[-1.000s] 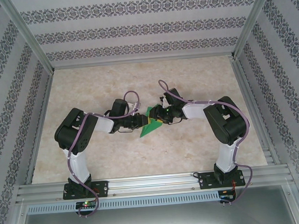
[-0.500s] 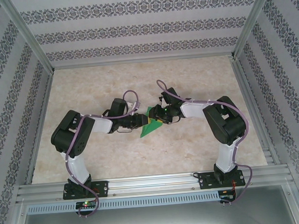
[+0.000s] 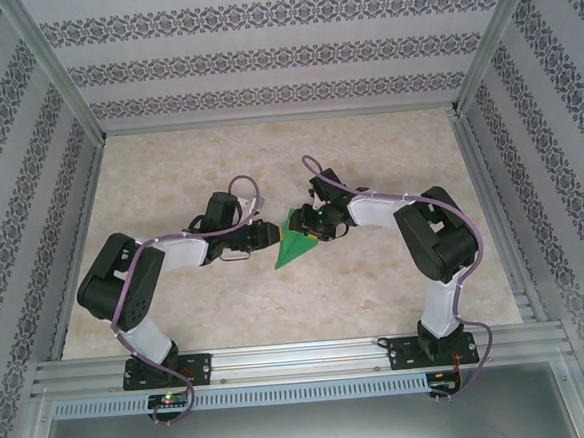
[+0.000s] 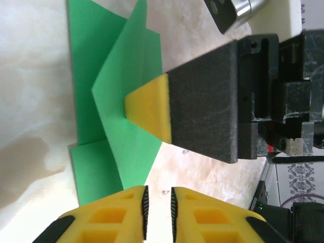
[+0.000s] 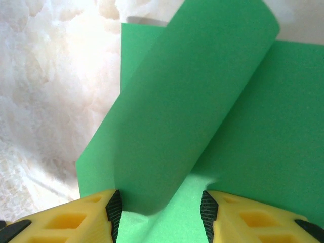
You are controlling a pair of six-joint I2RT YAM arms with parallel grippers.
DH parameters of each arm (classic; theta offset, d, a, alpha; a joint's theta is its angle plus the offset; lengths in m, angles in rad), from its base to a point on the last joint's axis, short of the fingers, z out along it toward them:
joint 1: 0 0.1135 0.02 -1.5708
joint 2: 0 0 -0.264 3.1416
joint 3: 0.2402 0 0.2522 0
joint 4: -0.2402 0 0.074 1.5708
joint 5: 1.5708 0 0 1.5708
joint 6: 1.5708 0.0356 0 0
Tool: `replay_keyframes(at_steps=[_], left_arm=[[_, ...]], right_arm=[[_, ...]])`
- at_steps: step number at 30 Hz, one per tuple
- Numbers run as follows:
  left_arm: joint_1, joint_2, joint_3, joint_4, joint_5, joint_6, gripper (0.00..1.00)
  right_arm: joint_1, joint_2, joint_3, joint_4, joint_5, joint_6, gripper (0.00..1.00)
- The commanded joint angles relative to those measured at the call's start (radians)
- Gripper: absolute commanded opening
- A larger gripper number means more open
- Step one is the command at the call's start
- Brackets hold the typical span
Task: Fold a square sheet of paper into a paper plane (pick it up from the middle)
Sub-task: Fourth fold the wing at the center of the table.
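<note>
Green paper (image 3: 292, 247): It lay near the middle of the table, between the two grippers.
Shape of the paper: It was partly folded. From above, a sharp corner pointed toward the near left. In the left wrist view (image 4: 126, 71), flat folded layers lay on the table. In the right wrist view (image 5: 202, 101), one big flap curled up off the flat part under it.
Left gripper (image 3: 270, 235): It was low over the table, just beside the left edge of the paper. In its own camera (image 4: 158, 210) the two yellow fingers were close together with a thin gap. Nothing was in the gap.
Right gripper (image 3: 306, 228): It was on the right part of the paper. In its own camera (image 5: 159, 210) the fingers stood apart, and the curled flap rose between them. It was not clear if they squeezed the flap.
Right finger tip (image 4: 148, 114): Seen from the left wrist, the yellow tip pressed down on the paper.
Table (image 3: 388, 162): It was pale and looked like marble.
</note>
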Motion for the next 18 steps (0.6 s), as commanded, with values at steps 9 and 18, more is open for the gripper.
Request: replay_keyframes(at_steps=[9,18], left_arm=[[-0.052,0.097,0.085,-0.061,0.044,0.043,0.18],[-0.053,0.130,0.107,-0.127,-0.001,0.063,0.15]], right_arm=[[0.011,0.072,0.004,-0.173,0.134,0.026,0.46],[0.013,0.081,0.010,-0.190,0.146,0.028,0.46]])
